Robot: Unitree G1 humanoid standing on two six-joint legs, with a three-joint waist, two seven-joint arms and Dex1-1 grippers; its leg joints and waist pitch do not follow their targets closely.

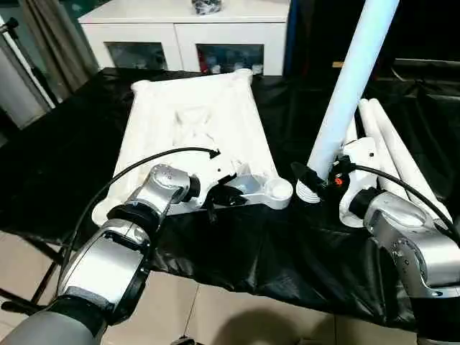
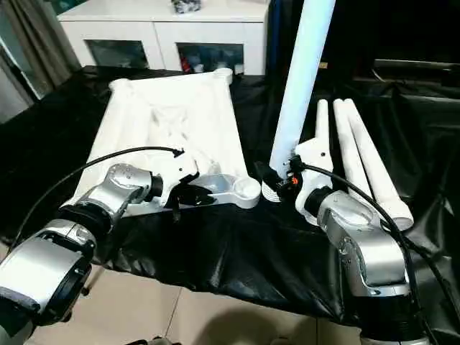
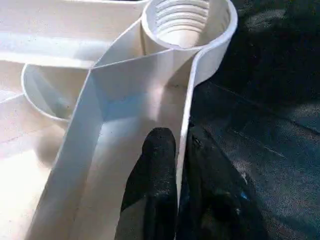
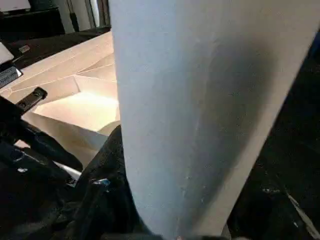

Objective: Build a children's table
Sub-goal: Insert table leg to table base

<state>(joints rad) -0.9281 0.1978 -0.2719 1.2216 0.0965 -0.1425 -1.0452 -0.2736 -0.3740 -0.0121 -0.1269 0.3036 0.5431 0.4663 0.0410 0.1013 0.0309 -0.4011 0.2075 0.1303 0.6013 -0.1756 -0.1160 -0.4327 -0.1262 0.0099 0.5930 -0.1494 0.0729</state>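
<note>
1. The table top point(image 1: 190, 136) is seen lying underside up on the black-draped table point(image 1: 65, 165), with its near corner socket point(image 1: 277, 190) close to the front edge.
2. The rim wall of the top, just beside that socket, is pinched by the left gripper point(image 1: 219, 194); one black finger point(image 3: 152, 185) lies inside the wall and the other outside it, so the top appears to be steadied.
3. One leg point(image 1: 348, 90) is held nearly upright by the right gripper point(image 1: 316, 180), whose fingers are closed around its lower part; its ribbed end point(image 1: 310, 194) rests just beside the socket, not in it.
4. Three more legs point(image 2: 359, 154) lie side by side on the cloth, to the right of the held one.
5. The step in hand is judged to be the fitting of the first leg.
6. For the next move, the ribbed end would need to be lifted over the threaded socket, lined up squarely and turned in while the top is kept from sliding.
</note>
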